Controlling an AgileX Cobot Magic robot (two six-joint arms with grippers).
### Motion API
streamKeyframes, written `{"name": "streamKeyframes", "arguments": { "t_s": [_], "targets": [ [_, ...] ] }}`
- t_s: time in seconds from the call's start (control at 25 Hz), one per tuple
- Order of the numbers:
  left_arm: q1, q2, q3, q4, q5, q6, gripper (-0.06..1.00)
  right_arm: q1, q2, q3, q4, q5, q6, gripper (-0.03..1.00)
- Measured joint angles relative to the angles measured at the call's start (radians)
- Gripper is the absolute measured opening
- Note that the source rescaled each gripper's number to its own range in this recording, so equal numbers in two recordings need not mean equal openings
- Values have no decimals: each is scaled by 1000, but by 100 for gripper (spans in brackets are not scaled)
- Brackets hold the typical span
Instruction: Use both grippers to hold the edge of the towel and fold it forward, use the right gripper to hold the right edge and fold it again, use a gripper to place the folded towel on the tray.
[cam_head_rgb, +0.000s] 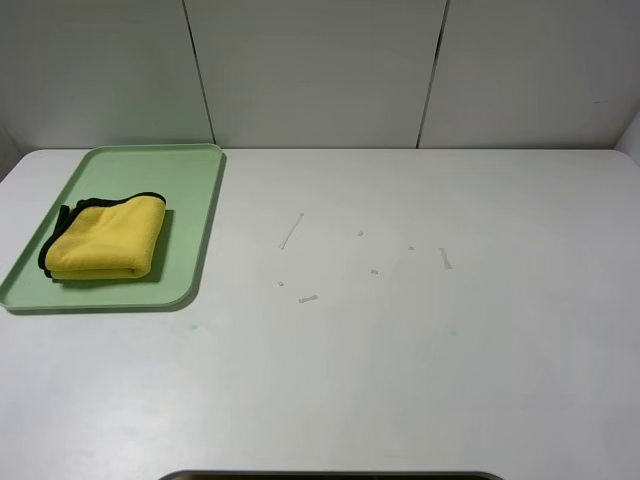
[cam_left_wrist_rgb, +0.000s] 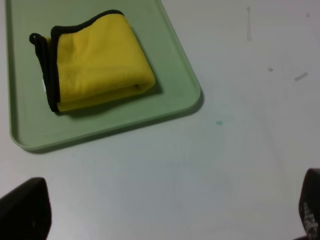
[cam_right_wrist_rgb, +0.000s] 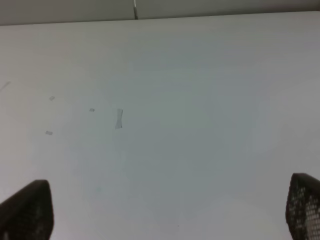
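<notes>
Folded yellow towel (cam_left_wrist_rgb: 97, 62), black edge trim (cam_left_wrist_rgb: 51, 75) along one side, lies inside mint-green tray (cam_left_wrist_rgb: 170, 95) on white table (cam_left_wrist_rgb: 200, 170); left gripper (cam_left_wrist_rgb: 167, 212) fingertips spread wide, clear of tray, holding nothing.

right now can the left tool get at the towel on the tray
Probably yes. The left tool is open and holds nothing, and the folded towel lies uncovered on the tray. Only bare table shows between them in the left wrist view.
</notes>
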Motion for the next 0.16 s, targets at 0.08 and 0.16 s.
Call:
{"name": "streamKeyframes", "arguments": {
  "t_s": [0.08,0.16],
  "targets": [
    [0,0,0,0,0,0,100,0,0,0,0,0,0,100],
    [0,0,0,0,0,0,100,0,0,0,0,0,0,100]
  ]
}}
